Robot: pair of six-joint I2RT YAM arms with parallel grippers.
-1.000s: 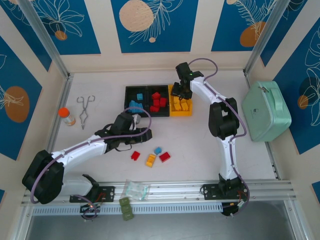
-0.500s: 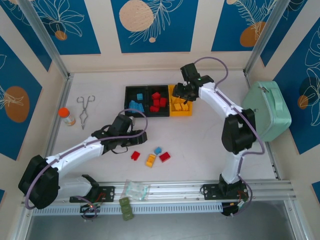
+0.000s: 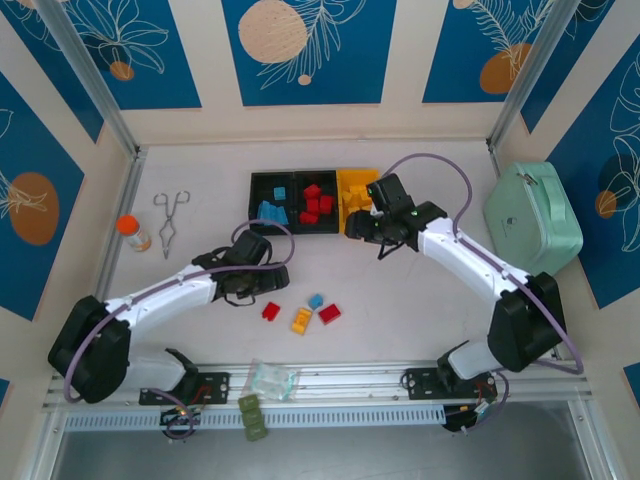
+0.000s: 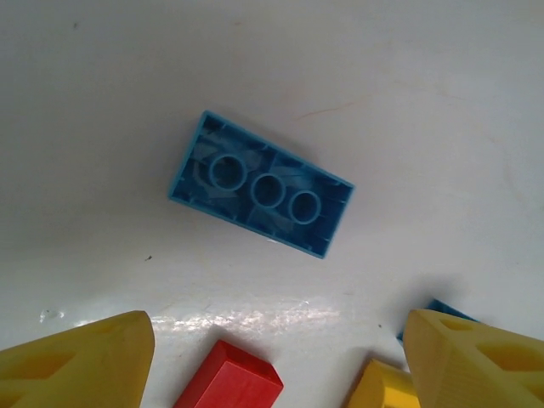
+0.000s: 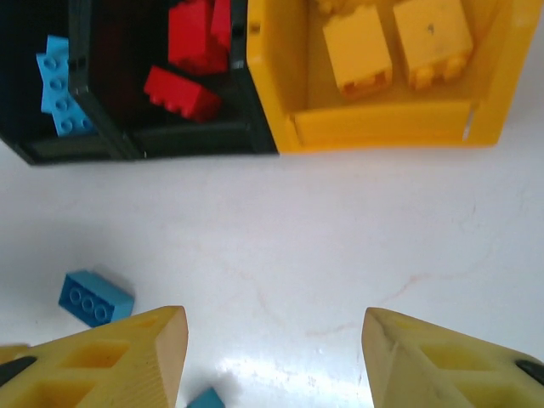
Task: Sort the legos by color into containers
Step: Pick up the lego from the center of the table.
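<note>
You are well past the halfway mark, judging by how things lie. The containers (image 5: 382, 126) sit upper centre of the overhead view, and each compartment already holds one colour: light blue bricks (image 3: 270, 211) in the left black one, red bricks (image 3: 315, 203) in the middle black one, yellow bricks (image 5: 357, 51) in the yellow one at the right. What is left are the loose legos (image 3: 301, 320) on the counter (image 3: 400, 310), lower centre of that view: two red, one yellow and one blue, lying near one another. Your left wrist view adds an upturned blue brick (image 4: 259, 195), hollow side up, alone on the counter in the middle of the frame. So I count at least five pieces to go. The left gripper (image 4: 276, 321) hangs over that group with its jaws spread wide and nothing between them. The right gripper (image 5: 272, 316) is partly open and empty, over bare counter just in front of the yellow compartment. With no brick in either gripper, the next pick is only just beginning.
</note>
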